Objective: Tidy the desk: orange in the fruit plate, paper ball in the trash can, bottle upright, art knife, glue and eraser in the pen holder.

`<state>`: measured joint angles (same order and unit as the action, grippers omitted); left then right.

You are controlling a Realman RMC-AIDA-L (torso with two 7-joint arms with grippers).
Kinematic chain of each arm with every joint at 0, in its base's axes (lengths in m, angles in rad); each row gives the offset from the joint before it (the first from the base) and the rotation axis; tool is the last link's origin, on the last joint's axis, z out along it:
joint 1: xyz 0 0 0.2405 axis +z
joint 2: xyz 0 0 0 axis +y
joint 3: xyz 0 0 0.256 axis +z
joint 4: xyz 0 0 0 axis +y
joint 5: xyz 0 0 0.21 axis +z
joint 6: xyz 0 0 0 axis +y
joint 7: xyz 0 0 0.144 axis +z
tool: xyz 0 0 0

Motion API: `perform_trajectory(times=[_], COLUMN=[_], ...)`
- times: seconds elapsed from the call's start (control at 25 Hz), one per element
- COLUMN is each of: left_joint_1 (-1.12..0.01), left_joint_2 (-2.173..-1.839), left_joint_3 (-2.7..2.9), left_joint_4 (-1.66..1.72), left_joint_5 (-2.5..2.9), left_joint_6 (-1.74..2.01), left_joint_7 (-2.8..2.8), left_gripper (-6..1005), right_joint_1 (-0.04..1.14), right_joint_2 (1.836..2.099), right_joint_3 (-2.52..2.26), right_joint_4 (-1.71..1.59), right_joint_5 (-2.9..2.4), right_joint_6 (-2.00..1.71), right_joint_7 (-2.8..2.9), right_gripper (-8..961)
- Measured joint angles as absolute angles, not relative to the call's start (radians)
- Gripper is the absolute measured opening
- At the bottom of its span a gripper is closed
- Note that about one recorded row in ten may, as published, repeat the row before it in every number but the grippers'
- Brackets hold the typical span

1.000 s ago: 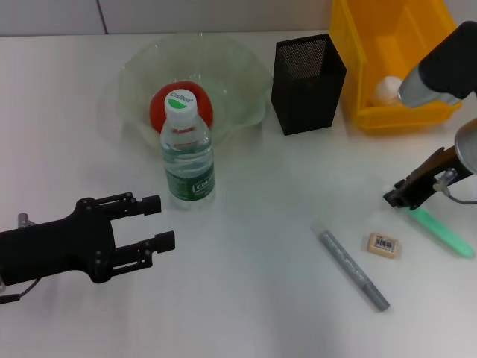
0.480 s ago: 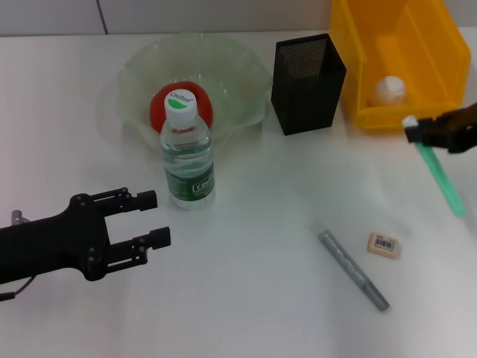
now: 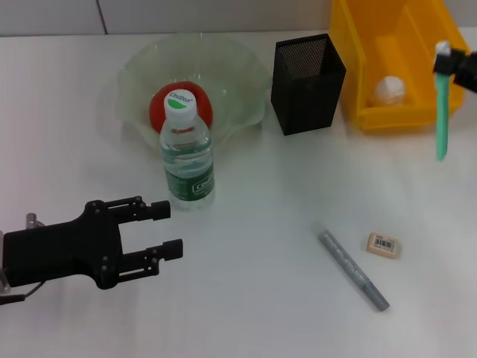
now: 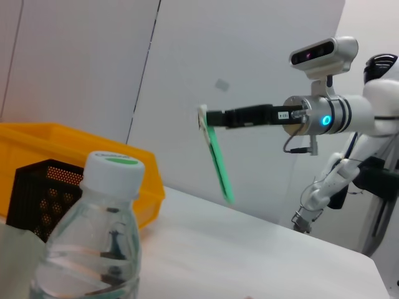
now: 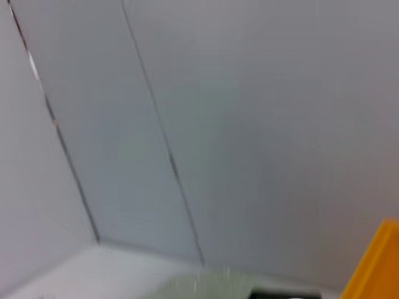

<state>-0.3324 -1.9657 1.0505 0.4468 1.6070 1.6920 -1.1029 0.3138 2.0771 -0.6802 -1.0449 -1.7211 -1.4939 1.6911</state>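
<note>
The bottle (image 3: 186, 149) stands upright in front of the fruit plate (image 3: 246, 71), which holds the orange (image 3: 158, 110). The paper ball (image 3: 389, 89) lies in the yellow trash can (image 3: 373, 33). The black mesh pen holder (image 3: 307, 82) stands between plate and can. My right gripper (image 3: 452, 66) is at the far right, shut on a long green tool with a white end (image 3: 441, 115) that hangs down above the table; it also shows in the left wrist view (image 4: 217, 156). The eraser (image 3: 384, 245) and a grey pen-shaped stick (image 3: 354, 270) lie on the table. My left gripper (image 3: 168, 229) is open and empty, near the bottle.
The white table (image 3: 253, 298) runs to a pale wall at the back. The left wrist view shows the bottle's cap (image 4: 113, 171), the pen holder (image 4: 43, 187) and the trash can (image 4: 37, 137). The right wrist view shows mostly wall and a yellow corner (image 5: 381, 261).
My right gripper has lifted the green tool off the table and carried it up and back, beside the trash can's right end. My left arm has shifted slightly right.
</note>
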Motion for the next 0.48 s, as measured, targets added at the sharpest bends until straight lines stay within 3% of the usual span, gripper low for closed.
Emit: perform_trajectory(times=[0.48], left_joint_1=[-0.343], left_joint_2=[-1.967], left_joint_3=[1.057], left_joint_4=[0.451], left_joint_5=[1.611], left_joint_6=[1.680], left_joint_7=[-1.103], left_gripper=[648], right_joint_1=[0.423], right_joint_2=[2.077], right_joint_3=[-0.651], right_joint_4=[-0.744], right_joint_5=[-1.459], right_joint_6=[-1.503], right_joint_7=[1.420], right_gripper=[249])
